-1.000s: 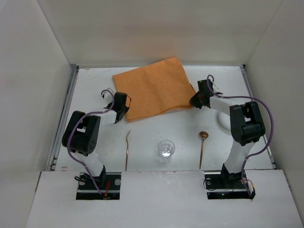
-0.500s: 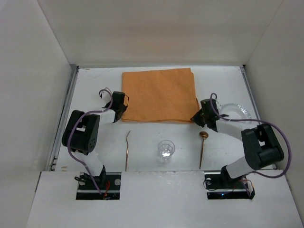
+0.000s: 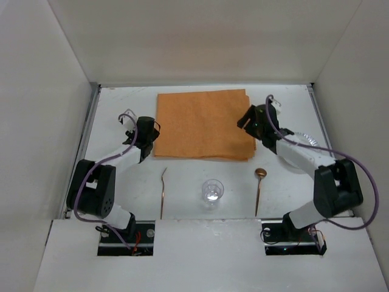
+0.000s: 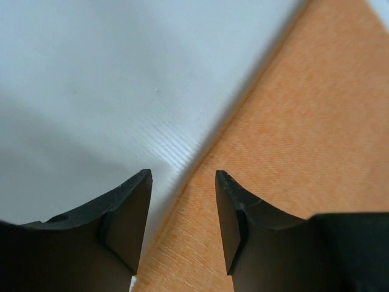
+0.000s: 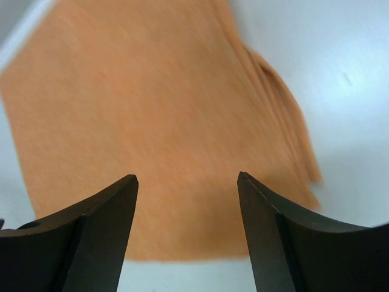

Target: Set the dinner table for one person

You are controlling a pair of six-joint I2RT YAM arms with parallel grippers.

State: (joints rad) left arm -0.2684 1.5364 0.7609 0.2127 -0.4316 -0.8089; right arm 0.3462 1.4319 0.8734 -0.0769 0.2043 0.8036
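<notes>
Orange cloth point(image 3: 203, 123) lies flat on the far middle of the white counter point(image 3: 185, 173). The left gripper point(image 4: 182, 182) hangs over the cloth's left edge. The right gripper point(image 5: 188, 182) hangs over its right side. Both sets of jaws are apart and hold nothing, so I think the mat step is about done.

Next would be the plate point(image 3: 309, 137), I guess. The right arm would need to swing off the cloth and pinch the rim. Most of the plate is hidden under that arm.

Near the arms sit a glass point(image 3: 212, 190), a spoon point(image 3: 258, 193) and a thin metal stick point(image 3: 163, 193). It is too thin to tell fork from knife.
</notes>
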